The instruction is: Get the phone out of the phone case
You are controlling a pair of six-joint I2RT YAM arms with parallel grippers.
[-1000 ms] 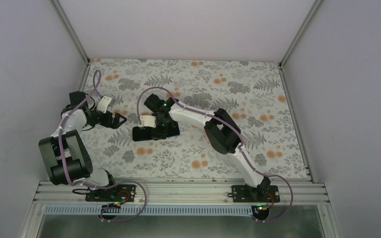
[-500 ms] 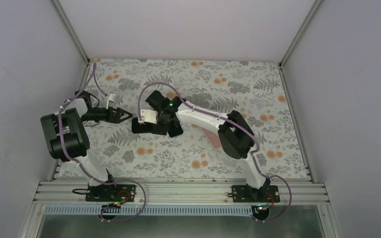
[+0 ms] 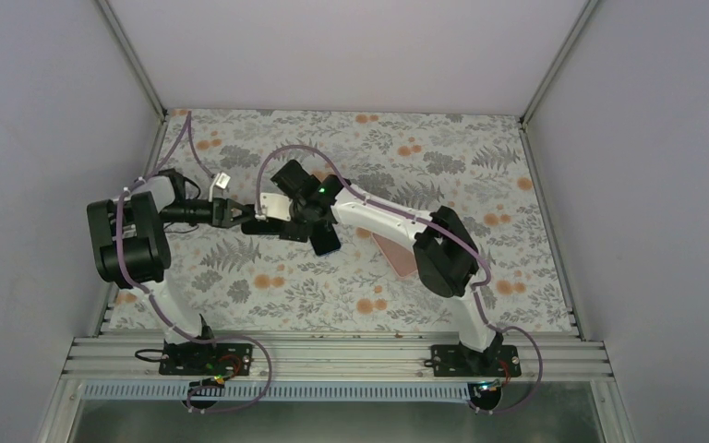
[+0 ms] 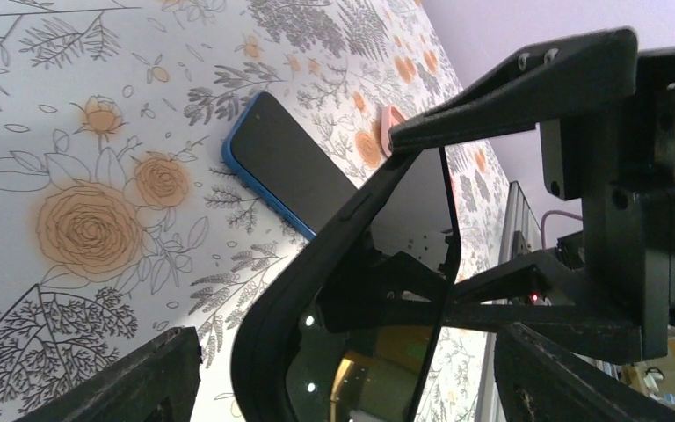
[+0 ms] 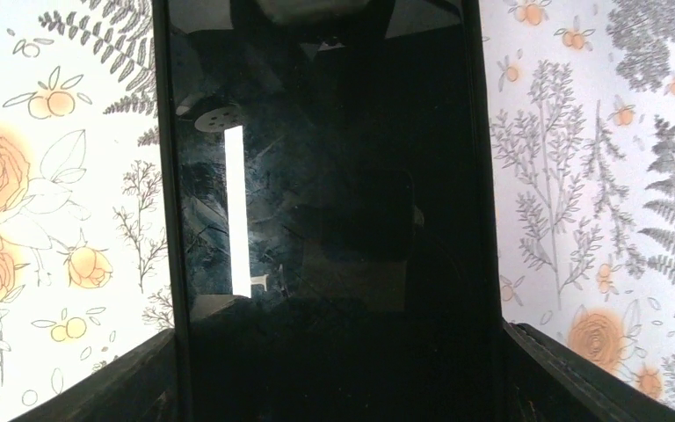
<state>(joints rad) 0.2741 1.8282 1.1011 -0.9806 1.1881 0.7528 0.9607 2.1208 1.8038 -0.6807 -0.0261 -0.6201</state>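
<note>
A black phone in a black case is held off the table by my right gripper, which is shut on its long sides. In the right wrist view the phone's dark screen fills the space between my right gripper fingers, with the case rim along its left side. My left gripper is open at the phone's left end. In the left wrist view the phone's screen and the case edge sit between my left gripper fingers, with gaps on both sides.
A second phone with a blue rim lies flat on the floral mat just right of the held phone; it also shows in the left wrist view. A flat pink object lies partly under my right arm. Walls close in the mat's left, far and right sides.
My right gripper has lifted the black phone off the mat. My left gripper has swung right to the phone's end. The pink object has come into view.
</note>
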